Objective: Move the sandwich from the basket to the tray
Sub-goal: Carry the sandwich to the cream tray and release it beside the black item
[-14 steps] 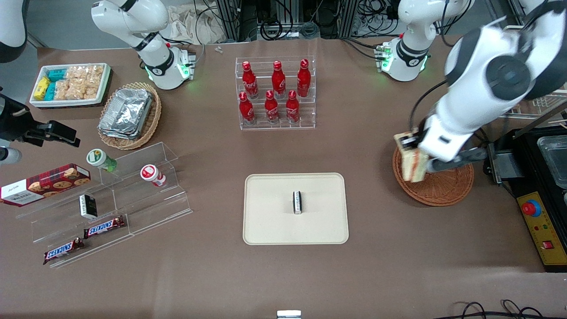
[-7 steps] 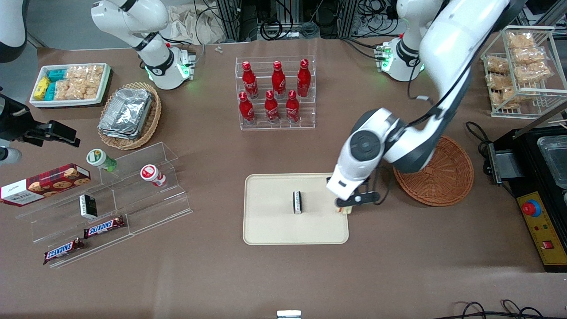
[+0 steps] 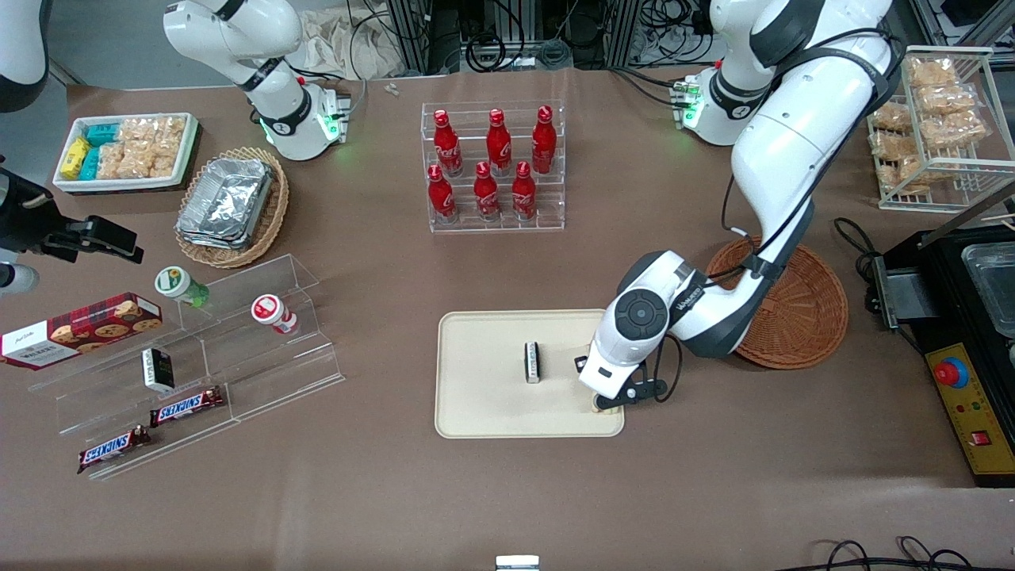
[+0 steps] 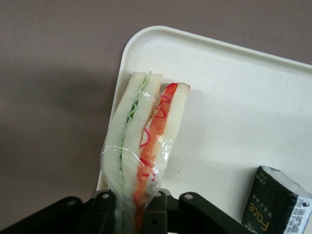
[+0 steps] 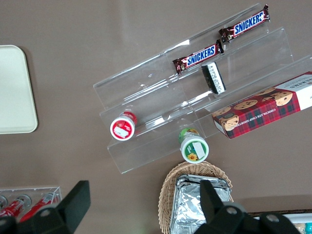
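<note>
Since half a second ago the gripper (image 3: pixel 609 403) has slid nearer the front camera, to the tray's (image 3: pixel 484 396) front right corner. Pinched between the fingers, the sandwich (image 4: pixel 144 131) hangs just above that corner, long axis pointing away from the gripper: plastic-wrapped white bread, green and red filling.

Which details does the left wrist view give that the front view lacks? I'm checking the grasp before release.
Only the left wrist view shows the gripper shut on the wrapped sandwich, over the tray's corner. Only the front view shows the basket without the sandwich. Both show the tray and the small dark packet on it.
</note>
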Robot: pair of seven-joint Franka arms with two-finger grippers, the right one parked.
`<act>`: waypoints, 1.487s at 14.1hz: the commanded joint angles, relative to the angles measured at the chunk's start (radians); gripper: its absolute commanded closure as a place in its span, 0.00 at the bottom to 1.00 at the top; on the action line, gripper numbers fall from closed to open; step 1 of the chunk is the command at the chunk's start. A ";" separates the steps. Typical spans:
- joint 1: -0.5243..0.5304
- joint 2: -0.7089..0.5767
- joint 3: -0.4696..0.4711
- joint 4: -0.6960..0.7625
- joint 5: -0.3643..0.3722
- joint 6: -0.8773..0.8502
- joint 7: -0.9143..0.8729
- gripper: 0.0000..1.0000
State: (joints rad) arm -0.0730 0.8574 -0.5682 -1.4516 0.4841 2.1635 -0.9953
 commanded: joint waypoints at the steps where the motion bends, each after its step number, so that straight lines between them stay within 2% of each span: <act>1: -0.008 0.011 -0.002 0.025 0.021 0.001 -0.005 0.68; 2: -0.008 0.014 -0.002 0.025 0.021 0.002 -0.009 0.09; 3: -0.008 0.014 -0.004 0.025 0.018 0.002 -0.009 0.01; 10: -0.004 -0.014 -0.004 0.025 0.008 -0.019 -0.022 0.01; 12: 0.004 -0.076 -0.013 0.025 0.005 -0.146 -0.010 0.01; 14: 0.002 -0.212 -0.018 0.011 0.001 -0.271 0.032 0.01; 15: 0.004 -0.272 -0.022 0.007 -0.019 -0.340 0.093 0.01; 16: 0.028 -0.329 -0.021 0.007 -0.079 -0.402 0.162 0.01; 18: 0.151 -0.456 -0.025 -0.065 -0.227 -0.435 0.227 0.02; 21: 0.203 -0.673 -0.019 -0.260 -0.259 -0.404 0.320 0.05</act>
State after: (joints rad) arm 0.0934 0.3446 -0.5905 -1.5219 0.2621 1.7138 -0.7256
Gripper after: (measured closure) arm 0.026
